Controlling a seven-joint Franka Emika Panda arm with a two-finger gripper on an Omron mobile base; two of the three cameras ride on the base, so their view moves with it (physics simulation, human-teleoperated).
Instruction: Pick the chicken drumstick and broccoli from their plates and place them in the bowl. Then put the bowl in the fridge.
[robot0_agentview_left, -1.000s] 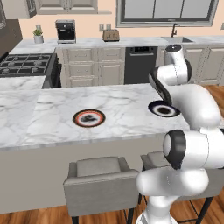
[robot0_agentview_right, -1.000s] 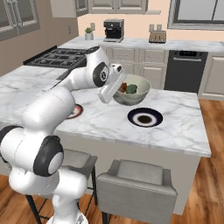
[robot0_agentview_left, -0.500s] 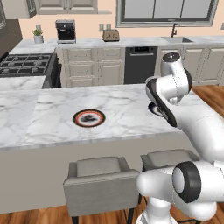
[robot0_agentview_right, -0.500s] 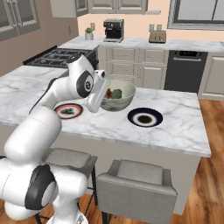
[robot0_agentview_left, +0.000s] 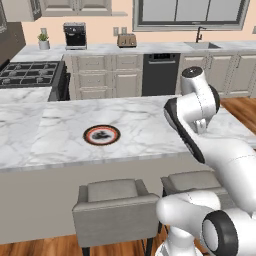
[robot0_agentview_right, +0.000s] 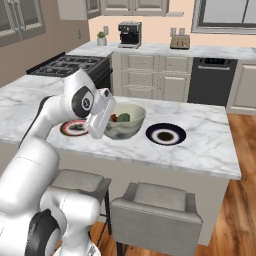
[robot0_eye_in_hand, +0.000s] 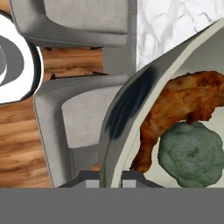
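My gripper (robot0_eye_in_hand: 110, 177) is shut on the rim of the grey-green bowl (robot0_eye_in_hand: 127, 105). The bowl is lifted and tilted, with stools and floor showing below it. Inside lie the reddish-brown chicken drumstick (robot0_eye_in_hand: 183, 103) and the dark green broccoli (robot0_eye_in_hand: 192, 153), touching each other. From the right base camera the bowl (robot0_agentview_right: 127, 125) hangs over the island between the two plates, with my gripper (robot0_agentview_right: 101, 131) at its left rim. The red-rimmed plate (robot0_agentview_left: 101, 135) and the dark plate (robot0_agentview_right: 165, 134) hold no food. The fridge is out of view.
Two grey stools (robot0_agentview_right: 155, 212) (robot0_agentview_right: 77, 182) stand against the island's near edge. A stove (robot0_agentview_right: 67, 64) is at the back left. A coffee machine (robot0_agentview_right: 129, 34) and a toaster (robot0_agentview_right: 179, 42) stand on the far counter, to the left of a dishwasher (robot0_agentview_right: 212, 80).
The arm has swung the held bowl from beside the dark plate toward the island's near edge and the red-rimmed plate. The gripper has stayed shut on the rim.
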